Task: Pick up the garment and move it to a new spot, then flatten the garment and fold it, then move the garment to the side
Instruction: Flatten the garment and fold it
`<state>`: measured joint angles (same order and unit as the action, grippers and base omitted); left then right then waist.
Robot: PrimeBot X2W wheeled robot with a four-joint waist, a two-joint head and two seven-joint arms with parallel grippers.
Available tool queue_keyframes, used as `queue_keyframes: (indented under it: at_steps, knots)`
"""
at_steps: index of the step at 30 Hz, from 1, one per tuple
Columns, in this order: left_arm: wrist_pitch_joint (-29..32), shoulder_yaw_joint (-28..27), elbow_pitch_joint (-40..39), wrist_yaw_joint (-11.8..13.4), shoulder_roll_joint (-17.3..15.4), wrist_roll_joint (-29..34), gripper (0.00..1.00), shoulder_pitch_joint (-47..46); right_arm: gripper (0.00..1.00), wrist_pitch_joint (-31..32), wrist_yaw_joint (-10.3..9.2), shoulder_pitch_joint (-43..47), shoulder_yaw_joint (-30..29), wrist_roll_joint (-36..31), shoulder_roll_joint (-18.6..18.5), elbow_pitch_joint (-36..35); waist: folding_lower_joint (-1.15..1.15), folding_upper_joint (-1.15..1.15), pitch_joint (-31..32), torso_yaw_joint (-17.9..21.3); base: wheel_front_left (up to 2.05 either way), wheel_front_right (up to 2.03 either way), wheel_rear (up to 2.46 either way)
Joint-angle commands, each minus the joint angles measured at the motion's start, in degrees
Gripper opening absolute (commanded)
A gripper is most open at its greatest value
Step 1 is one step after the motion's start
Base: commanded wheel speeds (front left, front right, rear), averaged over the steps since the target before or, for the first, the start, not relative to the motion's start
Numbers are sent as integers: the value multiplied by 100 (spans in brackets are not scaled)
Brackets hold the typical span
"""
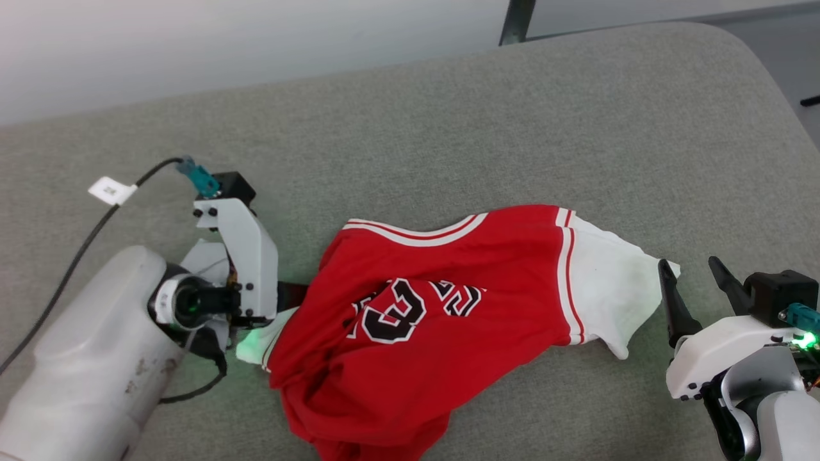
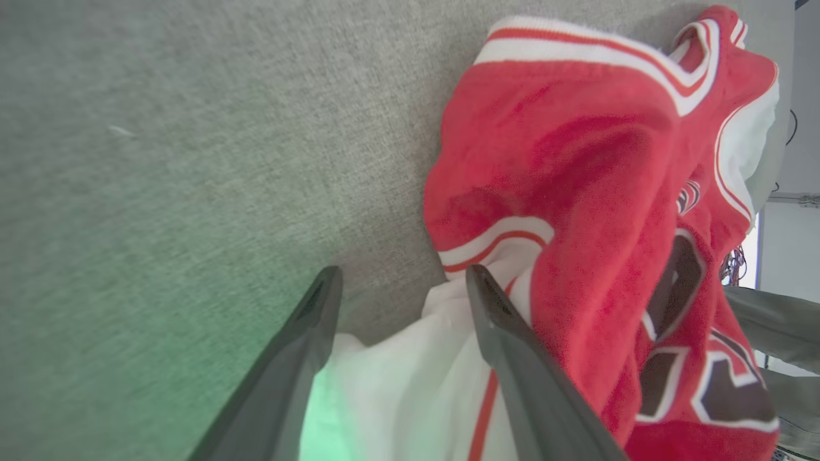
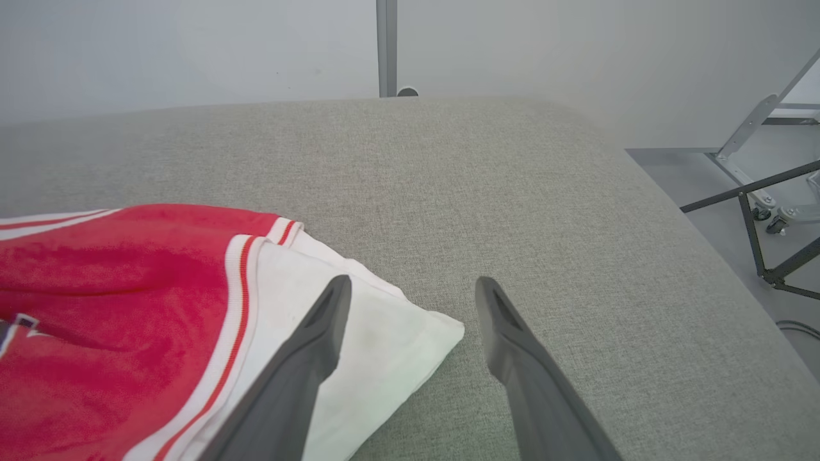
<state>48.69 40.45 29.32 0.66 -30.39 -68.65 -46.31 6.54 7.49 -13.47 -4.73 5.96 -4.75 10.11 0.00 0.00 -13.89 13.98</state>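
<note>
At the near left of the cushion [image 1: 448, 109], the left gripper [image 2: 403, 275] has its jaws wide apart. A white sleeve [image 2: 397, 384] lies between its fingers, but nothing is clamped. At the cushion's near right, the right gripper [image 1: 688, 264] is spread just as wide. One finger sits over the other sleeve [image 1: 608, 288], whose corner lies between the two, and nothing is held. The jersey [image 1: 435, 307] lies crumpled on the cushion's near middle, its long axis running from one gripper to the other. Each arm is nearest its own end, so a two-handed pinch looks ready.
</note>
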Motion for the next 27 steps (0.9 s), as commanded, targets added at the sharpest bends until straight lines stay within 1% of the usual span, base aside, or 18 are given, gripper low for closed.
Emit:
queue_keyframes:
  at_steps: [1, 4, 7, 9, 11, 14, 15, 16, 17, 18, 19, 21, 23, 26, 27]
  knots:
    - [63, 10, 36, 50, 46, -56, 100, -7, 100, -35, 0, -49, 0, -16, 26, 20, 0, 0, -88, 81, 0, 0, 0]
    - [213, -72, 91, 220, 180, -243, 100, -28, 100, -44, 0, -79, -36, -46, 39, 69, 0, 0, -116, 88, 0, 0, 0]
    - [366, -43, 15, 314, 186, -253, 100, -90, 100, -67, 0, -98, -51, -58, 55, 113, 0, 0, -129, 76, 0, 0, 0]
    - [439, 2, -62, 311, 178, -236, 100, -122, 100, -71, 0, -124, -45, -45, 68, 134, 0, 0, -136, 59, 0, 0, 0]
    - [498, 48, -80, 365, 199, -231, 100, -70, 100, -88, 0, -147, -34, -28, 79, 159, 0, 0, -142, 39, 0, 0, 0]
    - [523, 172, -37, 339, 260, -177, 100, 68, 100, -93, 0, -157, -3, 3, 95, 209, 0, 0, -166, 11, 0, 0, 0]
    - [528, 206, -28, 270, 294, -191, 85, 107, 100, -94, 0, -176, 7, 14, 98, 217, 0, 0, -176, 6, 0, 0, 0]
    - [509, 190, 15, 270, 337, -246, 45, 161, 100, -98, 0, -197, 27, 23, 100, 223, 0, 0, -186, 1, 0, 0, 0]
    - [481, 176, 52, 222, 369, -274, 27, 191, 100, -105, 0, -216, 48, 41, 104, 228, 0, 0, -196, -1, 0, 0, 0]
    - [416, 175, 71, 157, 385, -259, 0, 196, 100, -113, 0, -227, 55, 58, 106, 233, 0, 0, -208, -3, 0, 0, 0]
    - [335, 175, 93, 68, 392, -223, 0, 191, 100, -118, 0, -234, 58, 56, 104, 239, 0, 0, -221, -5, 0, 0, 0]
    - [218, 105, 189, -26, 418, -269, 0, 178, 100, -141, 0, -249, 59, 63, 104, 245, 0, 0, -236, -14, 0, 0, 0]
    - [163, 100, 270, -122, 358, -220, 0, 87, 100, -149, 0, -239, 50, 61, 95, 258, 0, 0, -232, -24, 0, 0, 0]
    - [134, 67, 289, -189, 210, -129, 0, -86, 100, -164, 0, -195, 9, 41, 68, 274, 0, 0, -188, -71, 0, 0, 0]
    - [117, 28, 279, -174, 179, -132, 0, -128, 100, -165, 0, -171, -9, 28, 62, 278, 0, 0, -164, -93, 0, 0, 0]
